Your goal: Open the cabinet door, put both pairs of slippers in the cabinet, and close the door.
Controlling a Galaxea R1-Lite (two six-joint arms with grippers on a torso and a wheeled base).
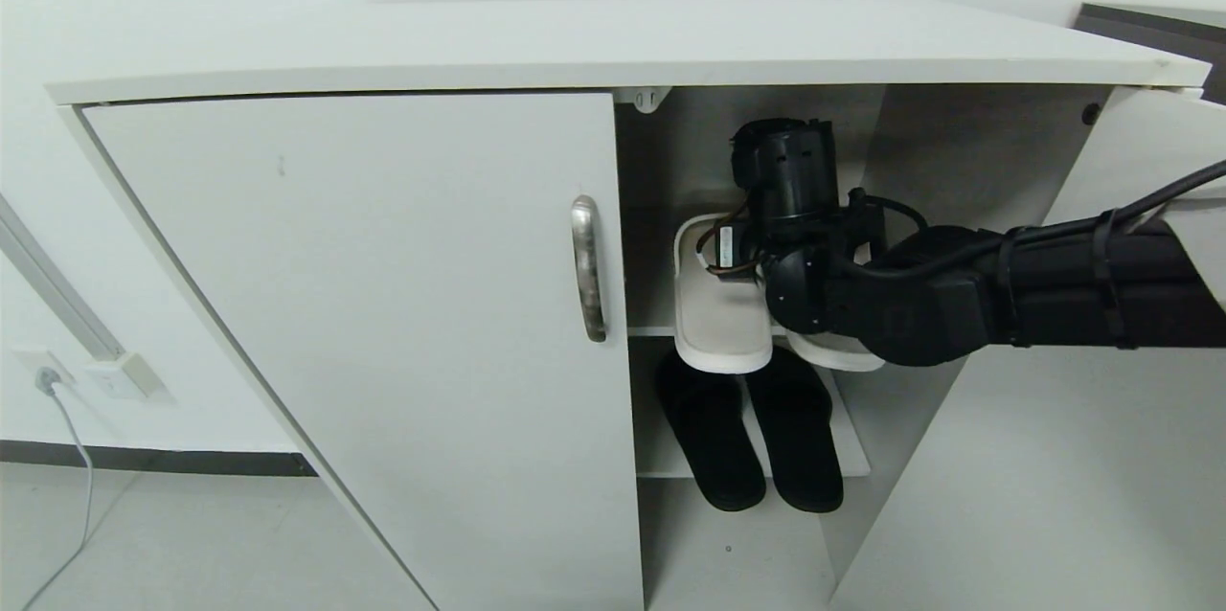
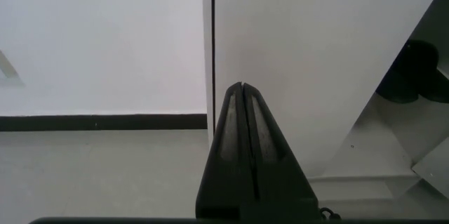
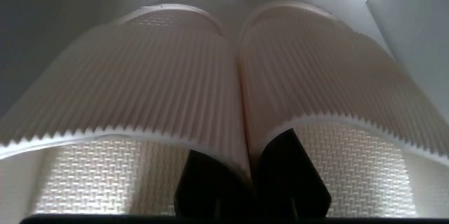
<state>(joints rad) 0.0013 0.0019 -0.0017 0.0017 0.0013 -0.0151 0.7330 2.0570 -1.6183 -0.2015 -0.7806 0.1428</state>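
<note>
Inside cabinet [image 1: 613, 41], right pincer [image 3: 250, 178] gripping white slippers [image 1: 720, 328]

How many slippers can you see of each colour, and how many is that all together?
white slippers: 2
black slippers: 2
Total: 4 slippers

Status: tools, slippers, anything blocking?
Right tool shut on white slippers, upper shelf. Left tool shut, empty, facing closed left door. Black slippers on lower shelf. Right door open, right arm in doorway.
</note>
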